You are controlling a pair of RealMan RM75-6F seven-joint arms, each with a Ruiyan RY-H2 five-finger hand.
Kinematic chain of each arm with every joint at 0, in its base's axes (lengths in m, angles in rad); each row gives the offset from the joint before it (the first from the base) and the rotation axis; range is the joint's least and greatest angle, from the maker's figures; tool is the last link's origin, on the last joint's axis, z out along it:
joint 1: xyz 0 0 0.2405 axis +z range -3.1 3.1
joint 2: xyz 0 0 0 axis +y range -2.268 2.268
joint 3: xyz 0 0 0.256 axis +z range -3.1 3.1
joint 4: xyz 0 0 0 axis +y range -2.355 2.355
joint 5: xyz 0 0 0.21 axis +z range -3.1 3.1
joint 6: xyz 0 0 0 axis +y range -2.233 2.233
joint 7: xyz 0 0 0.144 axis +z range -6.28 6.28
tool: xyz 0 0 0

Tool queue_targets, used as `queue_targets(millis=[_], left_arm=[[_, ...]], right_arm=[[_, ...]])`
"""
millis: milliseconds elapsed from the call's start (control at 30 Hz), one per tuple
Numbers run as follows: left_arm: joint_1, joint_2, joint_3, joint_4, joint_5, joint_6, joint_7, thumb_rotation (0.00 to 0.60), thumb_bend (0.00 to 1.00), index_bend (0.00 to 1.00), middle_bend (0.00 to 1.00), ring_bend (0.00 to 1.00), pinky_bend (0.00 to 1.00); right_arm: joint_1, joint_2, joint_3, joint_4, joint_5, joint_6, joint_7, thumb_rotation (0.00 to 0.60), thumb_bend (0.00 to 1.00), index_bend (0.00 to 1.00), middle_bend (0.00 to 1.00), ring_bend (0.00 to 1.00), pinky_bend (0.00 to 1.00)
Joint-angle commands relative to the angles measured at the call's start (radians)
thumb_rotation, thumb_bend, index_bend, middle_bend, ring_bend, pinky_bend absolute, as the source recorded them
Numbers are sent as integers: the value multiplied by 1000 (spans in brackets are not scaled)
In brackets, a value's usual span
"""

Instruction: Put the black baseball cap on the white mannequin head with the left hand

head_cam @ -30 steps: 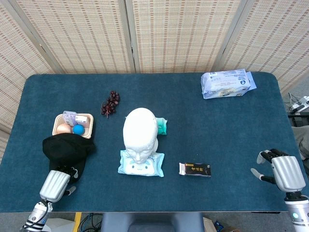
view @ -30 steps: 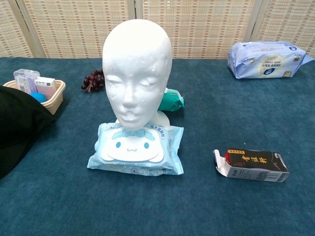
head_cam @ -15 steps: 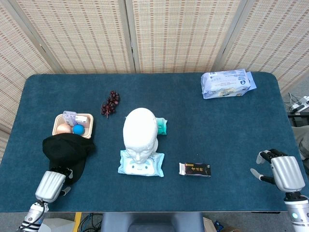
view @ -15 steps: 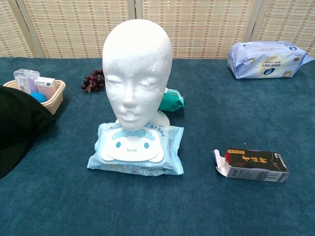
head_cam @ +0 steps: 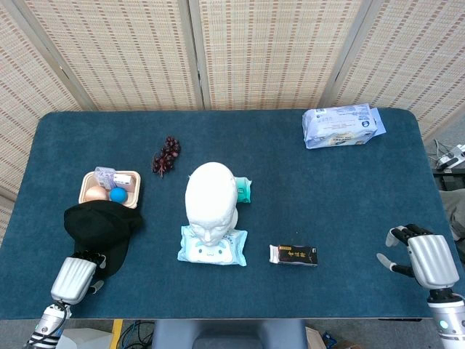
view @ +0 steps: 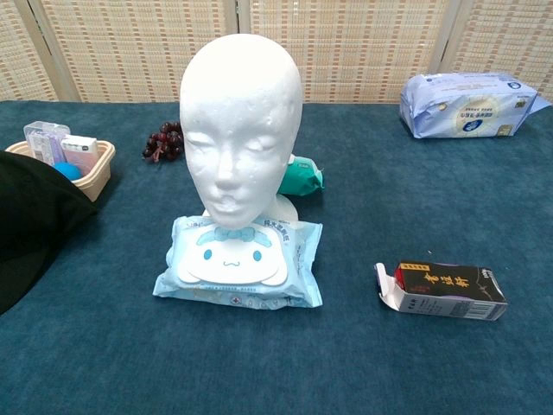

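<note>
The black baseball cap (head_cam: 102, 224) lies flat at the table's front left; the chest view shows part of it at the left edge (view: 30, 226). My left hand (head_cam: 73, 278) is just in front of it, with its fingertips at the near edge of the brim. Whether they pinch the brim cannot be made out. The white mannequin head (head_cam: 211, 198) stands upright mid-table behind a light blue wipes pack (head_cam: 212, 246), and faces me in the chest view (view: 240, 130). My right hand (head_cam: 424, 257) hovers at the front right corner, fingers apart and holding nothing.
A small tan basket (head_cam: 132, 196) with an egg and a blue ball sits right behind the cap. Dark grapes (head_cam: 166, 155), a green packet (head_cam: 243, 190), a black carton (head_cam: 294, 255) and a large tissue pack (head_cam: 343, 125) lie around the mannequin head.
My left hand has slid a little to the left and toward the table's front edge, staying at the cap's brim. The right hand has not moved.
</note>
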Motion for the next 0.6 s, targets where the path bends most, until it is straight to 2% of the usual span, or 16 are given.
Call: queue_targets(millis=[33, 600], left_arm=[[-1, -3, -3, 4, -6, -8, 7, 600, 63, 528, 566, 407, 480], [0, -76, -27, 131, -16, 26, -27, 600, 63, 562, 601, 417, 477]], right_arm=[[0, 0, 0, 0, 1, -1, 0, 600, 155, 596, 596, 457, 586], [0, 1, 0, 0, 1, -2, 1, 600, 155, 596, 596, 457, 586]])
